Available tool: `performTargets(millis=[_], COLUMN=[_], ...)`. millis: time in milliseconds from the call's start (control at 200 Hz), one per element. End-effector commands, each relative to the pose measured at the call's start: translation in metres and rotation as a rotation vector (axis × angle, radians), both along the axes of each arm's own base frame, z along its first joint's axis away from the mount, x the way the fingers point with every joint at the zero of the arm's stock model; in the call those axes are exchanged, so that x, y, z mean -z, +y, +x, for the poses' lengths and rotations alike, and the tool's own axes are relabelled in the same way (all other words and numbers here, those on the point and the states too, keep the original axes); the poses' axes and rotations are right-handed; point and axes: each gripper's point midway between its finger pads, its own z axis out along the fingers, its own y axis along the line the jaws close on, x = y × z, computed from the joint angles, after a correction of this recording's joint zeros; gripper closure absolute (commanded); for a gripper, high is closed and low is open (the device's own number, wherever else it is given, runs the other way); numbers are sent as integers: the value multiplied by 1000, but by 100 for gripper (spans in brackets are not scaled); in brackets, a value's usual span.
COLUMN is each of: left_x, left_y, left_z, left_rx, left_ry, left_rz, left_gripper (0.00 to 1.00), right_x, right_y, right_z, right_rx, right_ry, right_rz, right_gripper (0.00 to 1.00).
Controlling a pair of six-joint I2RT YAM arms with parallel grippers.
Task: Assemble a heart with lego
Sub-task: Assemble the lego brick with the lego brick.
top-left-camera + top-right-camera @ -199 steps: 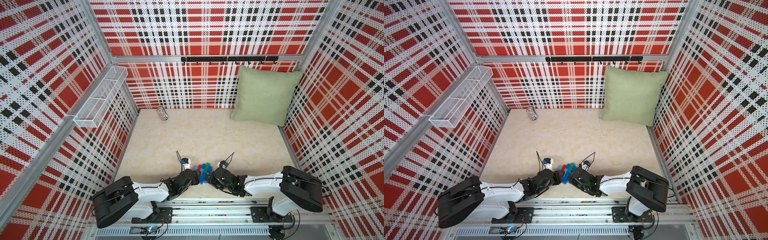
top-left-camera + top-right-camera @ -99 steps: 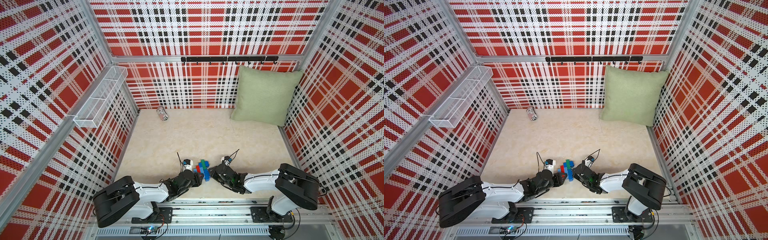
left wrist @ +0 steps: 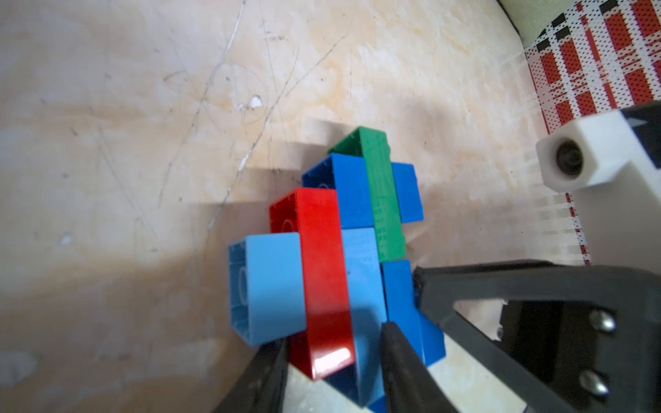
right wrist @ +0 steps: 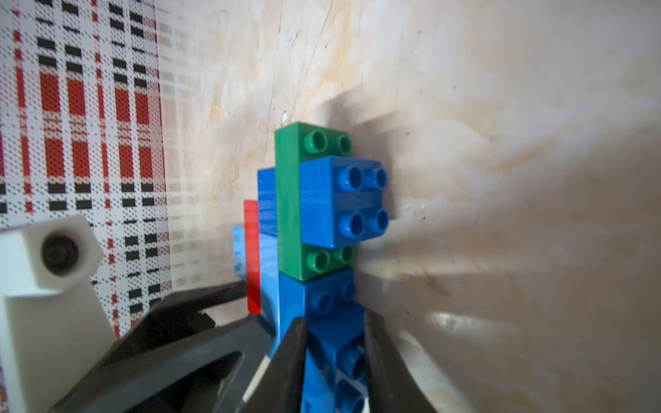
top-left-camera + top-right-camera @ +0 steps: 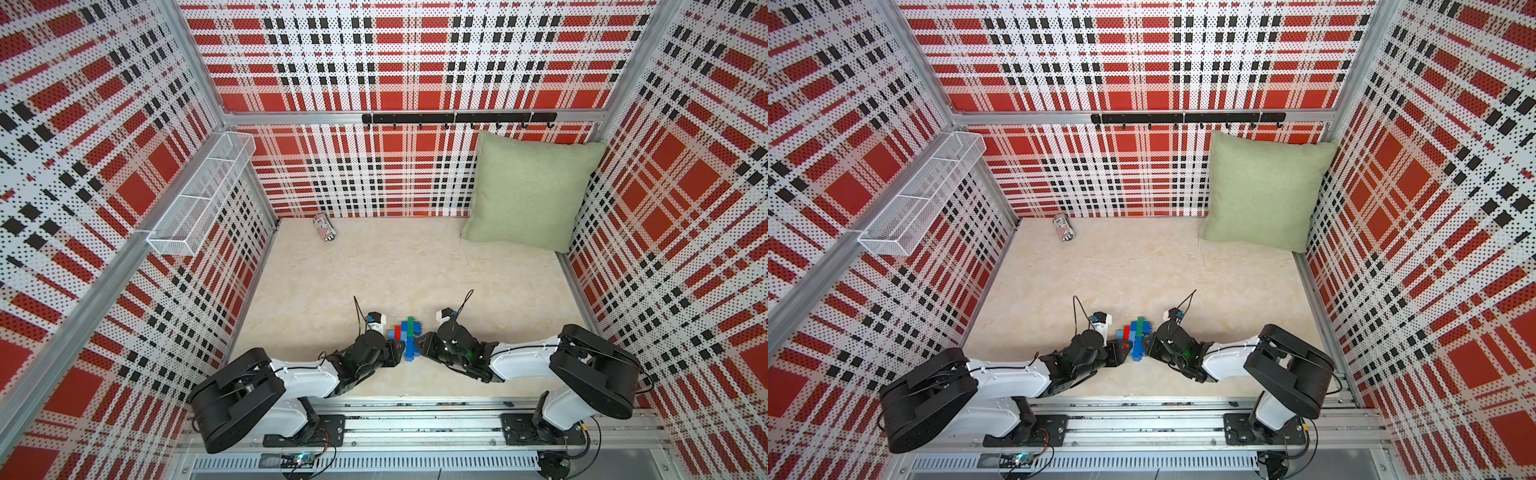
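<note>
- Blue for the most part, the heart (image 5: 408, 337) sits low and central in both top views, caught between my left gripper (image 5: 399, 349) and my right gripper (image 5: 419, 345), just ahead of the rail that carries my arms.
- My left gripper is clamped on the heart. In the left wrist view its black fingers (image 3: 400, 364) press from either side on the near ends of the red brick (image 3: 322, 257) and the pale blue brick (image 3: 361, 271) joined to it.
- My right gripper is clamped on the opposite side. In the right wrist view its fingers (image 4: 293, 361) squeeze a blue brick (image 4: 334, 339) at the end of the cluster.
- Past that grip the green brick (image 4: 289, 200) runs along the heart, with a square blue brick (image 4: 343, 200) pressed onto its middle, studs showing.
- I cannot tell whether the heart rests on the beige marbled tabletop (image 5: 395, 270) or hangs just clear of it.
- Farther up the frame, left of centre, a striped can (image 5: 324, 227) lies on its side at the foot of the back wall, well apart from the bricks.
- At the upper right a green cushion (image 5: 528, 191) leans in the corner.
- A white wire basket (image 5: 199, 199) hangs on the plaid wall at the left, and a black hook rail (image 5: 457, 118) crosses the back wall above the cushion.
</note>
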Motion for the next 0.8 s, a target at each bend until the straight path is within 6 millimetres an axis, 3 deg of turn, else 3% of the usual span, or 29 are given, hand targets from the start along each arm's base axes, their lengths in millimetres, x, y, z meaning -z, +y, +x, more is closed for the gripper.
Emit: performTargets(millis=[0,165,240,356,476,606,756,797], left_x=[-7,-6,-11,-14,-22,-34,-40,-41], left_y=[-36,-19,-14,-5,8,10,18,17], left_z=[-18,-3,4,17,31,30,24,20], left_rx=[199,130,108,89,45,52,24,31], left_ry=[21,10,-12,-31,-65,-104,-120,-118], left_rz=[-41,2,5,47,117,109,66,51], left_gripper=[55,55,54,49,44,42,41,41], right_x=[-28,-32,-38,-46,-49,-50,-39,-35], right_y=[44,19,14,6,-9,-29,-68,-68], right_z=[-32,-21,-18,-12,-8,0,12,10], right_rx=[-267,-193,-176,-142,-114,-98,-100,-125], right_ry=[-8,-42,-58,-84,-99,-129,-192,-191], right_rz=[121,49,42,-2,-60,-154,-448,-467], right_gripper=[70,68,62,60,51,46,47,48])
